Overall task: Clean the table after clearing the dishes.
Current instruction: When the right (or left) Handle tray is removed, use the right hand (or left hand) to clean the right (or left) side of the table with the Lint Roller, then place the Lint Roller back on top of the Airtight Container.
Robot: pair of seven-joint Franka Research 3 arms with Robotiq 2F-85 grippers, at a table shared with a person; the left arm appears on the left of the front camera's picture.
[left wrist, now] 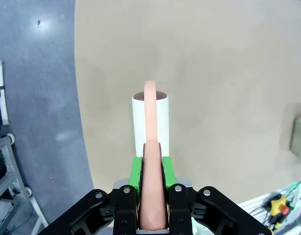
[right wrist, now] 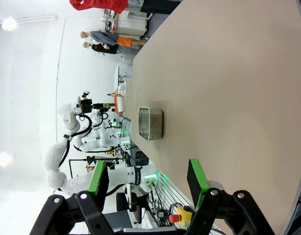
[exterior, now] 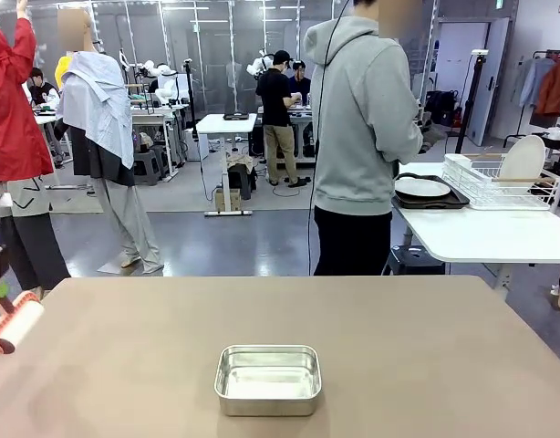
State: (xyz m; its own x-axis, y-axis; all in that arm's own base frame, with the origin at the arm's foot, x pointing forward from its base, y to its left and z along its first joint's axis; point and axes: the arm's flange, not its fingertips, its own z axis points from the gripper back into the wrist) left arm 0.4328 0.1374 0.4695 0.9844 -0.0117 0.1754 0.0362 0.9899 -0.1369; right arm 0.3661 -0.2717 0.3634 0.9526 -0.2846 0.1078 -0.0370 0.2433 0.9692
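**Roll the tabletop, dishes are off**

Left gripper (left wrist: 151,169) clamped on roller (left wrist: 150,117) handle, roller hanging over table (exterior: 426,347) near its left edge. Right gripper (right wrist: 148,181) jaws apart, holding nothing. Plates (exterior: 422,187) w/ tray sit on white side table. Advice: lower drum flat, even pressure, straight overlapping passes, steer round steel pan (exterior: 267,379)

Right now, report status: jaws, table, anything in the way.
Left gripper jaws shut on roller handle, roller at table left edge. Right gripper jaws open, empty. Steel pan sits mid-table.
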